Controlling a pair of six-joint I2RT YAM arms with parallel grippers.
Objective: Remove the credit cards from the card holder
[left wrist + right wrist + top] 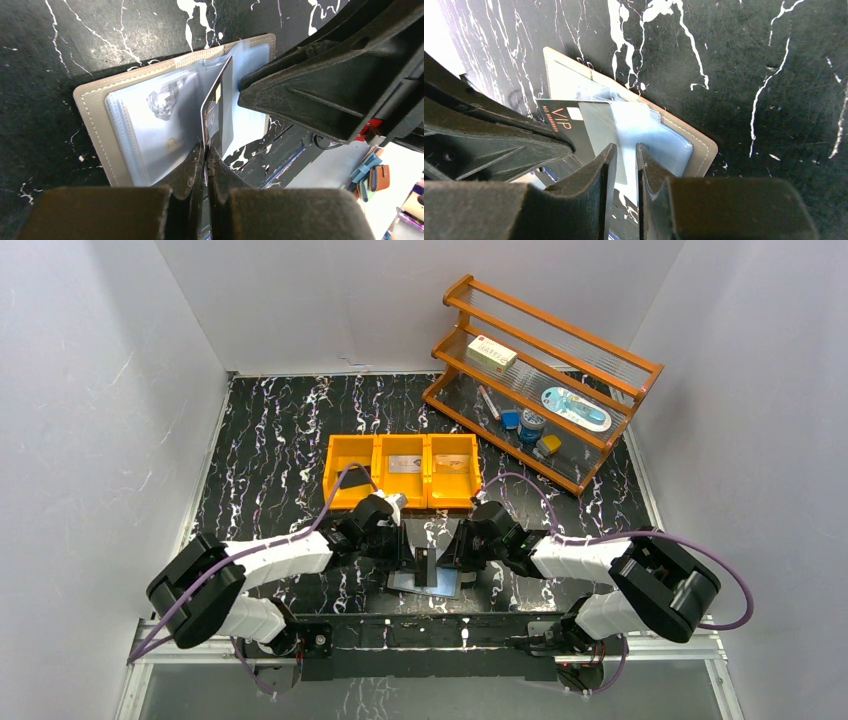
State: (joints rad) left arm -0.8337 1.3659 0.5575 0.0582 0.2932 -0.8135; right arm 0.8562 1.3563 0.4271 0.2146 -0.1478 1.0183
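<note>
Black marbled table (280, 440), lower centre of the overhead frame: one grey card holder (447, 589) lies open, long axis left-right, between two grippers, the left gripper (206, 148) clamping one black card (220, 112) standing on edge, the right gripper (626, 151) narrowly parted astride a clear sleeve (629, 120).

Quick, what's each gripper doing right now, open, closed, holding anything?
Left gripper: shut on the black card, pinching its edge.
Right gripper: slightly open, astride a clear sleeve of the card holder.
</note>
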